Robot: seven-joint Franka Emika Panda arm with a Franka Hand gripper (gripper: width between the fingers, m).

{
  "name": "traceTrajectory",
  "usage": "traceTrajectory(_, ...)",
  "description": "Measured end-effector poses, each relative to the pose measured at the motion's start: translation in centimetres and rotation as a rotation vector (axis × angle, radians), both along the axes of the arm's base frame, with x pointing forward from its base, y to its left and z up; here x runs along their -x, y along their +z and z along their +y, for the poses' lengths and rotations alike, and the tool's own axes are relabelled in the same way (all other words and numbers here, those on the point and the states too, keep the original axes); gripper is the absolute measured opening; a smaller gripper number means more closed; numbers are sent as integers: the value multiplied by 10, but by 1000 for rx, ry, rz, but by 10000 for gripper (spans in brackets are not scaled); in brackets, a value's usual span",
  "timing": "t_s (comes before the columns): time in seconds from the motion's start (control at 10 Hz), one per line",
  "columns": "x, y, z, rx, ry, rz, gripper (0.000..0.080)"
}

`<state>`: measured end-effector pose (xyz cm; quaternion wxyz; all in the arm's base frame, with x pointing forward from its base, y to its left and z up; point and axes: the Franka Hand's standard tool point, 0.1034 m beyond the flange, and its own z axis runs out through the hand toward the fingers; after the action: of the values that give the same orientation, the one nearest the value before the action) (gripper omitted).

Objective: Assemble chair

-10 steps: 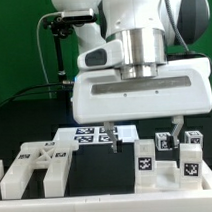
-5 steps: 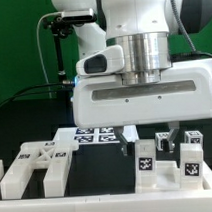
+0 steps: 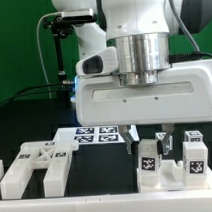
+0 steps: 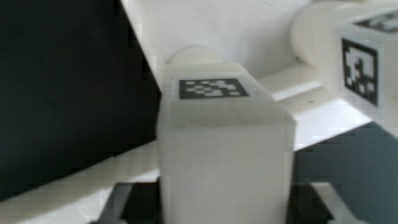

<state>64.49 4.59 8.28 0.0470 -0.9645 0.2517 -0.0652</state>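
- Post [image 3: 146,160] upright on the surface [image 3: 11,148], toward the exterior view's right, standing between the fingers [image 3: 133,143].
- Wrist view only: fingers [image 4: 135,205] pressed against both sides of the post [image 4: 222,140], pinching it near its top; square tag on its upright side; another tagged piece [image 4: 365,60] near, partly cut off by the frame.
- Exterior view only: slotted block [image 3: 37,165] lying at the left; marker board [image 3: 95,134] flat behind; more posts [image 3: 191,155] just beside the pinched one, at the right.
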Motion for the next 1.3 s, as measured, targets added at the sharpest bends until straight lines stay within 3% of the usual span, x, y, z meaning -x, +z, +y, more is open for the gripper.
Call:
traceTrajectory(0.3, 2, -1, -6, -72, -428, 39, 285)
traceTrajectory(0.5, 1, -2, -7, -147, -758, 61, 285)
traceTrajectory(0.7, 0, -2, -9, -187, -884, 63, 286)
traceTrajectory(0.9, 0, -2, -8, -181, -842, 60, 286)
traceTrajectory(1.1, 1, -4, -6, -141, -597, 43, 569)
traceTrajectory(1.2, 2, -4, -1, -112, -413, 40, 569)
traceTrajectory(1.3, 4, -5, 4, -100, -303, 38, 633)
